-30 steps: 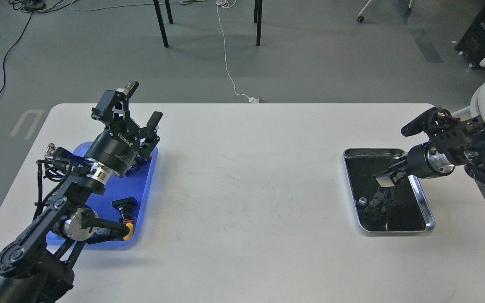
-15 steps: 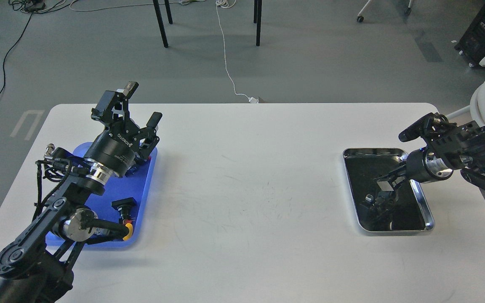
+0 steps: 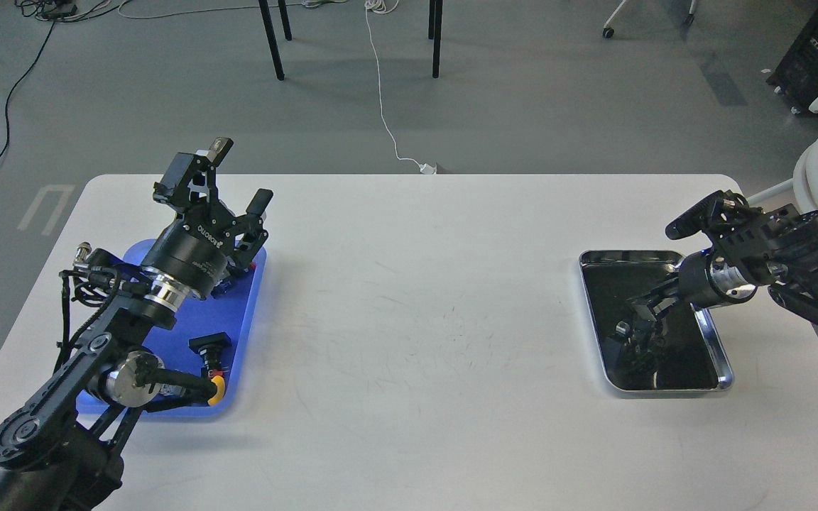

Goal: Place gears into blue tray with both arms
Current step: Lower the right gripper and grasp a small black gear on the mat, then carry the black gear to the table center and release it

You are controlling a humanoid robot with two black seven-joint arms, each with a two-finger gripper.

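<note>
The blue tray [image 3: 238,312] lies at the table's left side, partly covered by my left arm. My left gripper [image 3: 242,172] is raised over the tray's far end, open, with nothing between its fingers. My right gripper [image 3: 647,306] reaches down and left into the silver-rimmed tray [image 3: 718,348]. Its fingers are dark against the black lining, so their state is unclear. Small dark parts [image 3: 623,328] lie just below the fingertips. They may be gears, but reflections in the lining make them hard to tell apart.
Push-button switches lie in the blue tray: one with a yellow cap [image 3: 216,389] and a black one [image 3: 210,343]. The white table [image 3: 423,312] stretches between the two trays. Chair legs and cables are on the floor beyond it.
My right gripper has moved down, deeper into the silver-rimmed tray. The left arm has stayed where it was.
</note>
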